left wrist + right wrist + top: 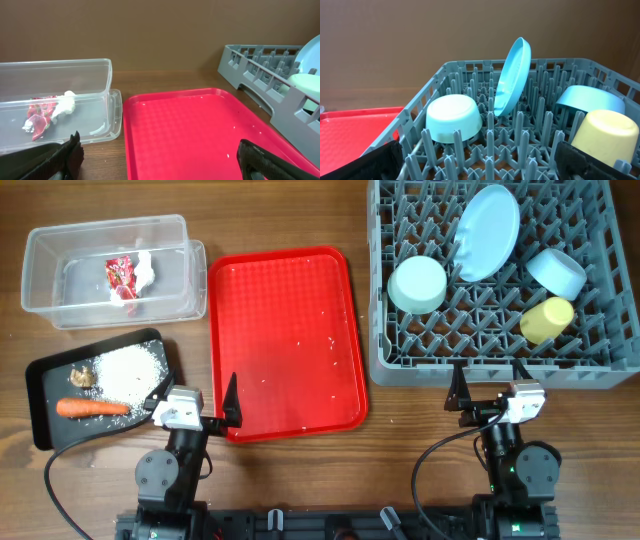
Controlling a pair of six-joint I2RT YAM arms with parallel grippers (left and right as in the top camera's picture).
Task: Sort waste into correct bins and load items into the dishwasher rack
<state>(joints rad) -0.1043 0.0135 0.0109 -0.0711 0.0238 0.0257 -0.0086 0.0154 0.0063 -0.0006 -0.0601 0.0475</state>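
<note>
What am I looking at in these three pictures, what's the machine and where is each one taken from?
This is a two-armed robot at a table. One picture looks straight down; the other two come from wrist cameras, so the black shapes at their bottom corners are the robot's fingers. The left gripper and right gripper are open and empty. The grey rack holds a blue plate, green bowl, blue bowl and yellow cup. The red tray has only stray grains. The clear tub holds a red wrapper and tissue; the black tray holds rice, a carrot and a brown lump.
</note>
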